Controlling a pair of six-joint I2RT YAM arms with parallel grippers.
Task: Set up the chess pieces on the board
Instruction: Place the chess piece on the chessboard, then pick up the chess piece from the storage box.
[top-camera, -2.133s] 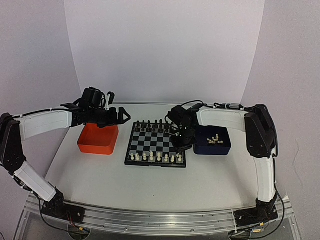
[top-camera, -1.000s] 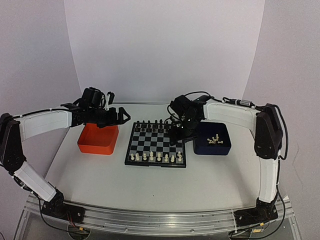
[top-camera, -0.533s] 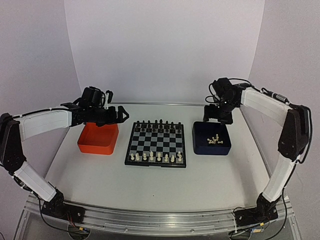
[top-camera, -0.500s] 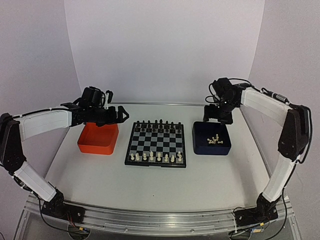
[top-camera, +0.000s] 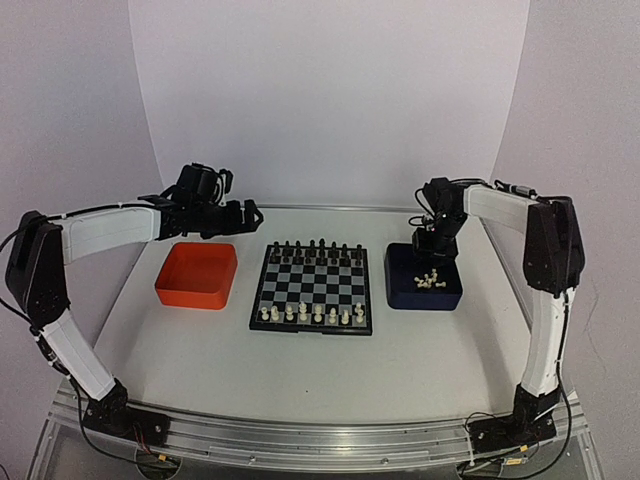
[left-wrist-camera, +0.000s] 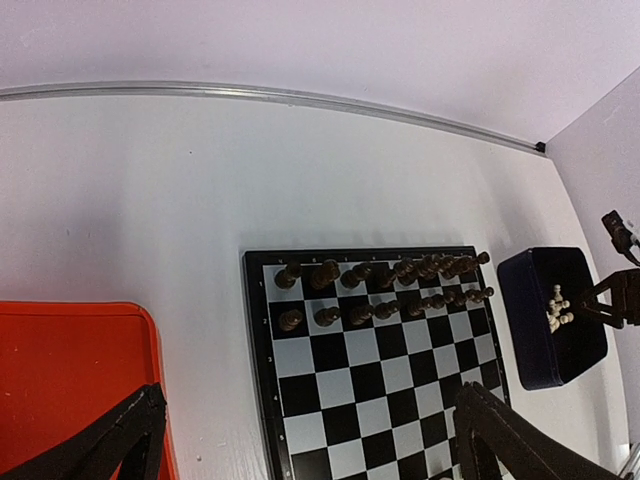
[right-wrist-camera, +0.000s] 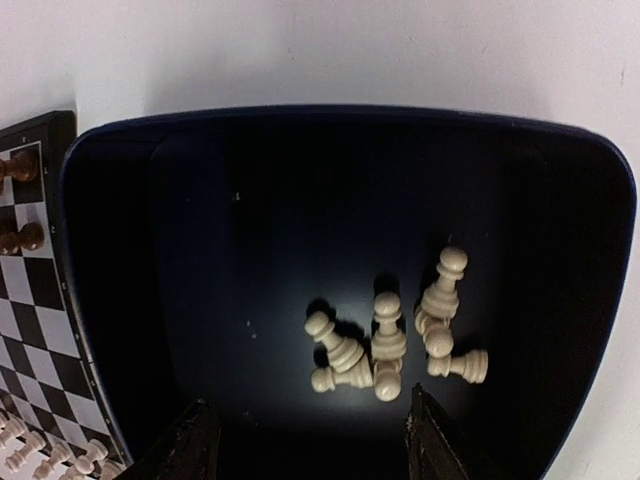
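The right claw hangs over the dark blue tray towards the table's right edge, its fingers parted and holding nothing (a small heap of cream chess pieces lies toppled just beneath it). 1 row of cream ones stands along the board's near edge, 2 rows of black pieces along its far edge. The left claw is spread wide and empty near the orange tray's far right corner
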